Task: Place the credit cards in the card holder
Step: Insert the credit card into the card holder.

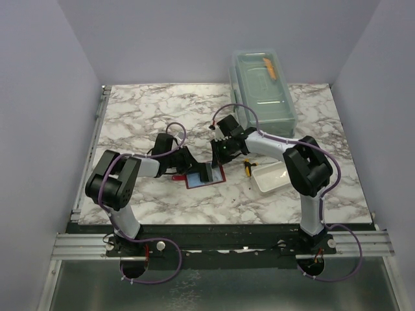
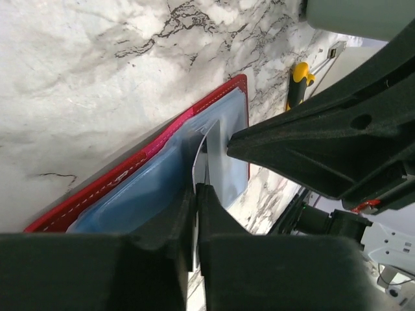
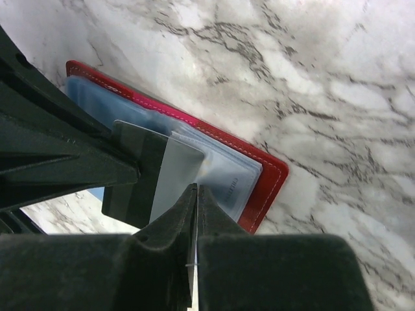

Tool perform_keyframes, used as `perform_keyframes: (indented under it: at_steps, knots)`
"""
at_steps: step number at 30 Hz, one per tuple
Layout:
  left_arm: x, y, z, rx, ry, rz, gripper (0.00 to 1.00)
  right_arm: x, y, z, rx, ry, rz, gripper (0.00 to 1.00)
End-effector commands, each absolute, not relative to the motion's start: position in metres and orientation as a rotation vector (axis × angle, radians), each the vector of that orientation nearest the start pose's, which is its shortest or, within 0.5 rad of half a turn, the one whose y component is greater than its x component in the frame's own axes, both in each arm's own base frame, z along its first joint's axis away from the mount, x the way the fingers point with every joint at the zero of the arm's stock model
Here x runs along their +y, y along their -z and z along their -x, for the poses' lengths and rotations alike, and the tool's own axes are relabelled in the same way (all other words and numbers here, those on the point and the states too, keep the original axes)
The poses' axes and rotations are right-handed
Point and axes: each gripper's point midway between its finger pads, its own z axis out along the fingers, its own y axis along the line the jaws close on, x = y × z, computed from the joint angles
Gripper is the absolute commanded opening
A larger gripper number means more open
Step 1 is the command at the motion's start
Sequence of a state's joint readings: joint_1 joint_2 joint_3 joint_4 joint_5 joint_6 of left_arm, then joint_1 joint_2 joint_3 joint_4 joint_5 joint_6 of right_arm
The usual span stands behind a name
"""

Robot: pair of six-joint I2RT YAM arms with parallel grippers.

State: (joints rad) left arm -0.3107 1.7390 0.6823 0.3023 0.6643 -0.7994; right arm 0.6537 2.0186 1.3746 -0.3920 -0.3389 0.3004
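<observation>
A small flat red card holder (image 3: pixel 269 175) with pale stitching along its edge lies open on the white, grey-veined marble-pattern desk (image 1: pixel 162 110), near the front middle, between the two arms. Its inside is layered with glossy, bluish clear plastic sleeves.

A thin grey card (image 3: pixel 175 172) with rounded corners, darker on one side and paler on the other, stands tilted over those sleeves, its lower edge at a sleeve opening. How far it has gone into the sleeve cannot be told.

The left tool (image 2: pixel 196 188) has its matte black fingers pressed almost together, leaving only a narrow slit. A thin pale sheet seen edge-on sits in that slit, and it looks to be the grey card. The right tool (image 3: pixel 194 189) reaches in from the opposite side with its fingers pressed together. Their wedge-shaped tips sit against the grey card, and nothing can clearly be seen gripped between them. The two tools nearly meet over the card holder.

A small screwdriver with a yellow and black handle (image 2: pixel 297 81) lies on the desk just right of the card holder. Beside it is a shallow white rectangular tray (image 1: pixel 280 183). A large clear plastic box (image 1: pixel 288 110) with a lid stands at the back of the desk, just right of centre, with an orange object (image 1: pixel 269 67) inside.
</observation>
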Motion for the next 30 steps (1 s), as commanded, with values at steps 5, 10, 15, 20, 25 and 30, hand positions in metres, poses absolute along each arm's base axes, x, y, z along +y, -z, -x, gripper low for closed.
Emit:
perform_keyframes:
  at_steps: [5, 10, 15, 20, 25, 30]
  knots:
    - [-0.226, -0.028, -0.289, 2.587, 1.051, 0.381, 0.42, 0.29, -0.027, -0.293, 2.768, -0.544, 0.547, 0.19]
    - [-0.219, -0.037, -0.284, 2.604, 0.972, 0.357, 0.48, 0.289, -0.04, -0.292, 2.743, -0.561, 0.54, 0.24]
    - [-0.216, -0.034, -0.278, 2.645, 0.941, 0.333, 0.5, 0.289, -0.029, -0.288, 2.76, -0.571, 0.546, 0.25]
    - [-0.231, -0.028, -0.277, 2.669, 0.966, 0.28, 0.48, 0.291, -0.02, -0.286, 2.775, -0.586, 0.539, 0.24]
    - [-0.244, -0.023, -0.279, 2.677, 1.021, 0.281, 0.46, 0.293, -0.014, -0.283, 2.784, -0.615, 0.534, 0.23]
    - [-0.275, -0.045, -0.281, 2.595, 1.14, 0.203, 0.44, 0.301, -0.015, -0.281, 2.775, -0.674, 0.53, 0.2]
